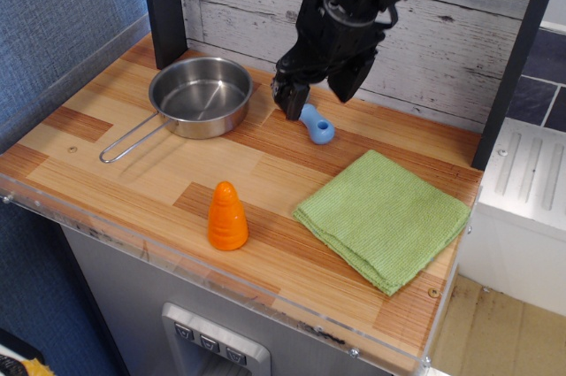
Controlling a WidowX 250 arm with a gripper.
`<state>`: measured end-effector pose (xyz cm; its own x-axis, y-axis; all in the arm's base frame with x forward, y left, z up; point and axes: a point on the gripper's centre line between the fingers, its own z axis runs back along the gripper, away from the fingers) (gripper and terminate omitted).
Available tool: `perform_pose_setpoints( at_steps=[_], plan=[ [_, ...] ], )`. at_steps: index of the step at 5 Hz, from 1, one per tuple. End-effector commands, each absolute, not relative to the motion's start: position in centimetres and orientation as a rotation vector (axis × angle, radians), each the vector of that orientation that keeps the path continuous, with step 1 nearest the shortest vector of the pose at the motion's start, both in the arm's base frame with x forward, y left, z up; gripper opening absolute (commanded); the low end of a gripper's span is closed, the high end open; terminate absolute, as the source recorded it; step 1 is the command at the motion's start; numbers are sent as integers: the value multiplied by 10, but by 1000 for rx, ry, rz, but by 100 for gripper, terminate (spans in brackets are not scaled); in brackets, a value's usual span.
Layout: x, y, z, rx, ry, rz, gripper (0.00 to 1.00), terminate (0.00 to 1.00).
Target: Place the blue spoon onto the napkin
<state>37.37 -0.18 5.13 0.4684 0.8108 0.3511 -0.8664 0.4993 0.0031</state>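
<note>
The blue spoon (316, 126) lies on the wooden counter near the back wall. Only its light blue handle with the holed ring shows; its grey bowl is hidden behind my gripper. My black gripper (316, 100) is low over the bowl end of the spoon, with its fingers (291, 102) spread apart and down near the counter. I see nothing held. The light green napkin (385, 215) lies folded at the front right, apart from the spoon and with nothing on it.
A steel pan (200, 95) with a wire handle sits at the back left, close to my gripper. An orange cone-shaped toy (227, 216) stands near the front edge. A dark post (164, 4) and the plank wall bound the back.
</note>
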Motion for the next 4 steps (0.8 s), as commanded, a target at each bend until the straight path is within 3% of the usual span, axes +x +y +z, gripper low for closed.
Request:
perform_pose_setpoints(
  at_steps=[1,2,3,4],
  plan=[
    [386,7,49,166,-323,1048,100,0],
    [388,9,41,176,-301,1053,100,0],
    [387,10,33,183,-308,1063,0,0],
    [386,11,32,192,-308,1068,0,0]
  ],
)
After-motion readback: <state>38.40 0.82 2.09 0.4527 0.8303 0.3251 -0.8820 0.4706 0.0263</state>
